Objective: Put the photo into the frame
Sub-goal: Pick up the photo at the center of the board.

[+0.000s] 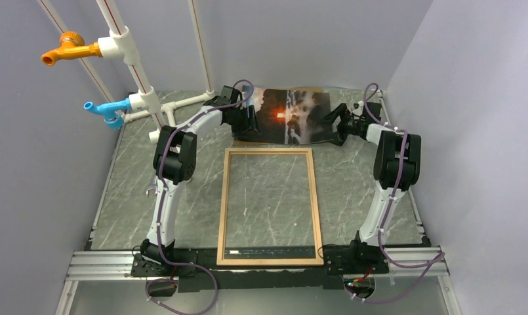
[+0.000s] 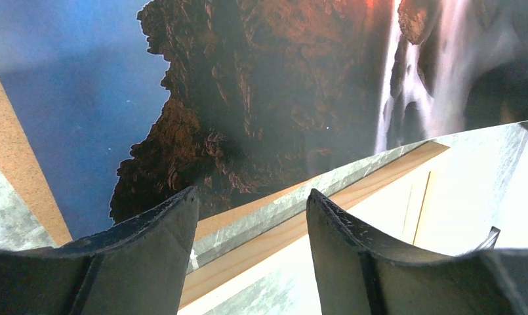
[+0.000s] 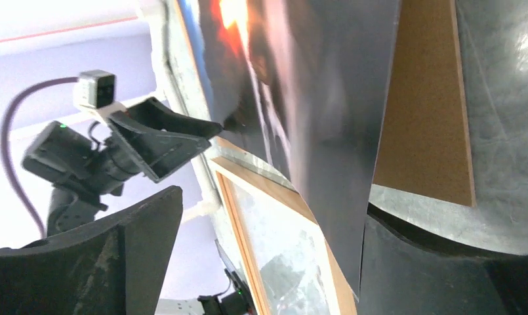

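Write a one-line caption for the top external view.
Left gripper and right gripper flank the bowed photo over a brown board; the empty wooden frame lies nearer on the table.

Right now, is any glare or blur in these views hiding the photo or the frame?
Top external: sharp, with no glare hiding the photo; the frame reads clearly. Left wrist: lower right washed out over the frame. Right wrist: upper left blown out, the photo smeared.

The photo (image 1: 290, 115) between left hand (image 1: 248, 125) and right hand (image 1: 332, 128), beyond the frame (image 1: 269, 261)
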Robot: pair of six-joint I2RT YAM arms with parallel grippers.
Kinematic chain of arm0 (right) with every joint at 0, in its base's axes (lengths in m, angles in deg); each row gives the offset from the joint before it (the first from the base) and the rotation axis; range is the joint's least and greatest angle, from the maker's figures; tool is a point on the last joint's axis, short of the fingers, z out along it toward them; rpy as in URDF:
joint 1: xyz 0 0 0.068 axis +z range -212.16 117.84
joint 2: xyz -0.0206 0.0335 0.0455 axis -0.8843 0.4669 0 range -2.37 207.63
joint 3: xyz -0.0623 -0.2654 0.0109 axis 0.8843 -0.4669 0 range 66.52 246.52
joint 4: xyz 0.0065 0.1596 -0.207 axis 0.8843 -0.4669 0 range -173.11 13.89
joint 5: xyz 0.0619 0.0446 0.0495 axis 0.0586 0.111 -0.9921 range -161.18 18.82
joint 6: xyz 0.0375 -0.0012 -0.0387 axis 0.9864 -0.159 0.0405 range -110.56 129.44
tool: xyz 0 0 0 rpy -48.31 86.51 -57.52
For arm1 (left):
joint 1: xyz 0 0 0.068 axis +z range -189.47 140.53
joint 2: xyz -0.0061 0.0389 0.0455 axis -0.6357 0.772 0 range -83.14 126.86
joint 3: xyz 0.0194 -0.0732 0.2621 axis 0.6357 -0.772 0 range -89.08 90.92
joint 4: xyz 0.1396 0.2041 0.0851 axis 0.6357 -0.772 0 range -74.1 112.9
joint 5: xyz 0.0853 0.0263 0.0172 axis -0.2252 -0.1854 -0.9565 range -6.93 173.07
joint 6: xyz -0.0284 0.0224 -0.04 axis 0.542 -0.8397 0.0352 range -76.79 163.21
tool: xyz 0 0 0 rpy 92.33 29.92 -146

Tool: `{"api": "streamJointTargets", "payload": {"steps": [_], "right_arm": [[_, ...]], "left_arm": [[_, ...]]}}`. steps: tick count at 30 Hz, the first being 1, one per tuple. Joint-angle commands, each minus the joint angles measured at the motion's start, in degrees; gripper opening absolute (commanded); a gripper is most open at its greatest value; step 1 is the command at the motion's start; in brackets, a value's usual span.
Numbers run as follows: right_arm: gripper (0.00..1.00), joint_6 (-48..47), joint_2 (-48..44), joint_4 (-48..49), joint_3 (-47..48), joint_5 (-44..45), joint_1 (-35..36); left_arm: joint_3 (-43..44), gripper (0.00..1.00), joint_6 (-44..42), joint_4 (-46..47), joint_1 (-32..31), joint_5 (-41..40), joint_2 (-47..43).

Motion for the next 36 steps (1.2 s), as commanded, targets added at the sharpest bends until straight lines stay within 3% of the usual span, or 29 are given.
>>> {"api": "streamJointTargets", "payload": {"steps": [1, 9, 14, 17, 21, 24, 29, 36], "right_arm": [[0.92, 3.74, -4.85, 11.75, -0.84, -2.14, -1.67], [0.92, 10.16, -0.44, 21.32, -0.91, -4.10, -1.79], [0.79, 9.47, 0.95, 19.57, -0.35, -3.71, -1.36], [0.59, 7.72, 0.70, 17.03, -0.18, -2.99, -0.66], [0.16, 4.87, -1.07, 12.09, -0.32, -1.12, -0.15], [0.00, 3.71, -3.94, 9.21, -0.88, 0.01, -0.08], [0.00, 6.27, -13.06, 8.32, -5.47, 2.93, 0.38], [0.00, 15.22, -34.93, 12.81, -23.54, 10.38, 2.61]], "left_arm": [[0.95, 0.66, -0.77, -2.32, -0.19, -0.35, 1.72], [0.85, 0.66, -1.13, -2.46, -0.14, -0.44, 1.72], [0.82, 0.66, -1.31, -2.61, -0.17, -0.39, 1.90], [0.13, 0.66, -1.16, -1.97, -0.19, -0.28, 1.54], [-0.79, 0.66, -1.25, -0.90, -0.19, -0.31, -0.12], [-1.84, 0.67, -1.39, -0.74, -0.23, -0.22, -2.88], [-7.13, 0.74, -2.10, 0.01, -1.58, -0.01, -12.35], [-19.38, 0.83, -2.75, -0.30, -8.03, -4.68, -30.77]]}}
